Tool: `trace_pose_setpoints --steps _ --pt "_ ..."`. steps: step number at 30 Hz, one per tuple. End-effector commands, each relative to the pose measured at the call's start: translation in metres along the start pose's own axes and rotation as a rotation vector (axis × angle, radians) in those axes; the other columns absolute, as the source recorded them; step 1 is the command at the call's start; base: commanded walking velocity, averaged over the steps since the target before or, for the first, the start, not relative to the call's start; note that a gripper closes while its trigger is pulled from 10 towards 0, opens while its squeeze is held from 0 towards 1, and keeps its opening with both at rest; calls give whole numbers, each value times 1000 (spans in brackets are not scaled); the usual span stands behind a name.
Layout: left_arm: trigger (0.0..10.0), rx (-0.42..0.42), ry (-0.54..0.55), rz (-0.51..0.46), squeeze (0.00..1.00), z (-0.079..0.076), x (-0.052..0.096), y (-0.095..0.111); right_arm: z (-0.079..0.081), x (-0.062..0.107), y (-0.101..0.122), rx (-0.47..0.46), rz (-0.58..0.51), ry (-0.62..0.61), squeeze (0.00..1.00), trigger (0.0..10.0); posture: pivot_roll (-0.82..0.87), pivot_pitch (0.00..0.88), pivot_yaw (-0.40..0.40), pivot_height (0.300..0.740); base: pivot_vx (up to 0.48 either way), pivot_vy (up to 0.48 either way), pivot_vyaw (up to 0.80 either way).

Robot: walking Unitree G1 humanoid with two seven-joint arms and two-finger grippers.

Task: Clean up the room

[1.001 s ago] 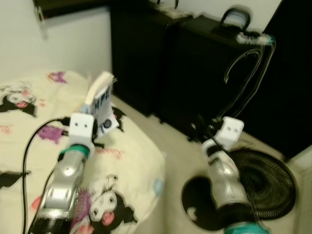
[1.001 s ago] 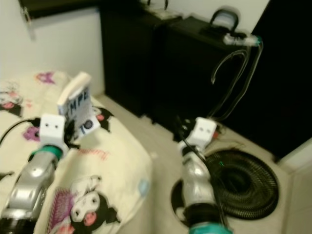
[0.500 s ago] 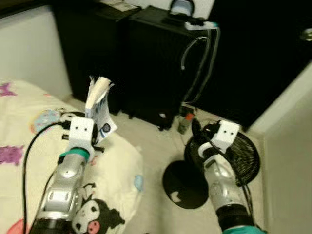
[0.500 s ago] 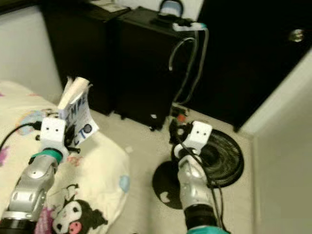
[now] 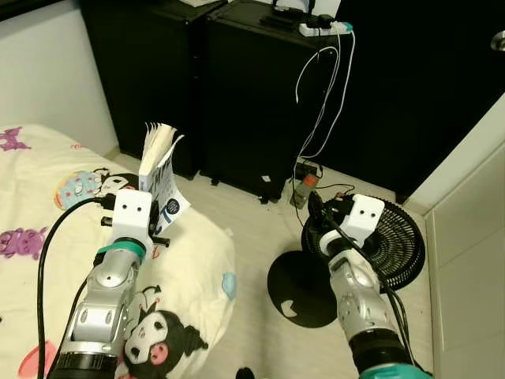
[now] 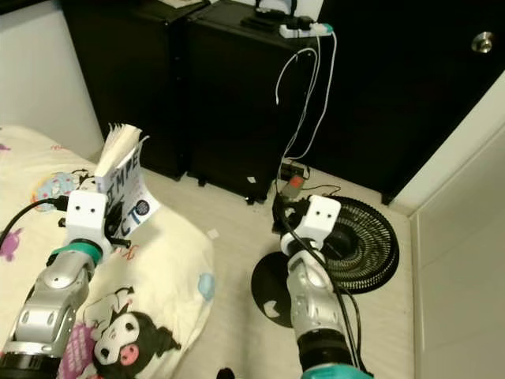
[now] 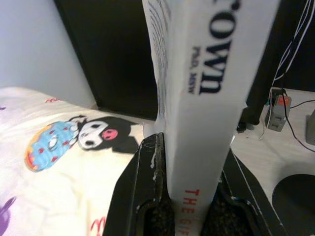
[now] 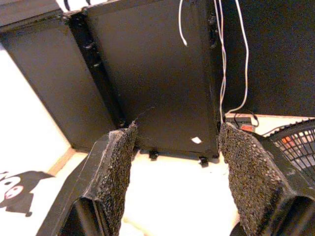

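The left pincer (image 7: 189, 216) is clamped on the spine of a paperback book (image 5: 158, 169), one black finger (image 7: 142, 187) pressed against each side. The book stands upright above the bed (image 5: 47, 197), right over the corner nearest the black cabinets (image 5: 260, 87). Its pages fan out a bit at the top. Only part of the spine lettering can be read in the wrist view, since the top and bottom of it are cut off. The bedspread has cartoon prints all over it.

The right pincer (image 8: 179, 167) is spread wide with nothing between its pads (image 8: 115, 172). It hangs over the floor (image 5: 245, 229) in front of a black fan (image 5: 379, 245) standing by the cabinets. A power strip (image 5: 323, 28) sits on top of the cabinets, with white cables (image 5: 319, 103) dangling down the front. There's a small box (image 5: 301, 189) on the floor at the cabinet foot, too small to identify.
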State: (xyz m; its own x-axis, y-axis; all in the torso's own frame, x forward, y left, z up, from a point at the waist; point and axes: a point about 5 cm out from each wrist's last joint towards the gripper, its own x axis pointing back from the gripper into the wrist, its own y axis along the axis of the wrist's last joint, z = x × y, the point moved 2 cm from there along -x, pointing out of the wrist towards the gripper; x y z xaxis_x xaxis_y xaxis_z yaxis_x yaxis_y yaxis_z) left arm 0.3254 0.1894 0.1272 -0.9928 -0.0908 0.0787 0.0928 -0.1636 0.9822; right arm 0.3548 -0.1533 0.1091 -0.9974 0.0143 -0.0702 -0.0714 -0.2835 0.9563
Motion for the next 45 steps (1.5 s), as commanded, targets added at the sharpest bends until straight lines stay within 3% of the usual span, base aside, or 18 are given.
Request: trace_pose_setpoints --steps 1,30,39,45 --pt "10000 14 -7 -28 0 -2 2 3 -5 1 -4 11 20 -13 0 10000 121 0 -26 740 -439 0 0" --pt "10000 12 -2 -27 0 -1 2 3 -7 3 -7 10 29 -20 0 10000 119 3 -23 740 -456 0 0" --pt "10000 12 0 -23 0 -1 3 1 -8 3 -8 4 34 -25 0 10000 119 8 -21 740 -472 0 -733" --pt "10000 11 -1 -22 0 -1 3 1 -8 4 -9 10 34 -26 0 10000 118 11 -20 740 -474 0 -75"
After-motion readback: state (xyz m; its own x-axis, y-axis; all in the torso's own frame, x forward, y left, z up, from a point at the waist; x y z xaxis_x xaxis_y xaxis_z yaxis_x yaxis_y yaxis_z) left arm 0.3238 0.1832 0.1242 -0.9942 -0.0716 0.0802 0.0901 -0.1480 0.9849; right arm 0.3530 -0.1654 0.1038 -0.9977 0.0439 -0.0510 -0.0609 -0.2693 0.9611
